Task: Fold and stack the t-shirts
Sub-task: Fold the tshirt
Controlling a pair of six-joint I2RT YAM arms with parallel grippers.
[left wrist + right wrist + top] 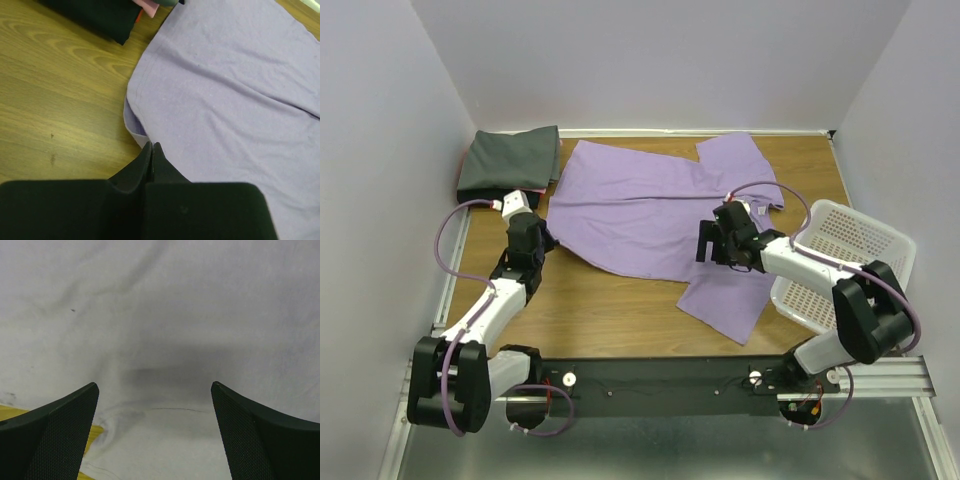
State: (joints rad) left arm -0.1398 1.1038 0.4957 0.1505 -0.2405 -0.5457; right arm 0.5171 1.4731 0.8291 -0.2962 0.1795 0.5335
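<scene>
Overhead, one lavender t-shirt lies spread at centre, one dark grey t-shirt folded at the far-left corner, one white basket at right. At the left wrist, the left gripper is clenched at the lavender hem; whether cloth is pinched cannot be told. One pinkish t-shirt edge shows. At the right wrist, the right gripper gapes above the cloth. Judged light and limp: grasp hem corners.

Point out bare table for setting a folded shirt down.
Bare wood: near strip between the lavender t-shirt and the arm rail, left of its lower sleeve; small far-right corner beyond the basket. Crowded: far-left corner, dark grey t-shirt pile.
</scene>
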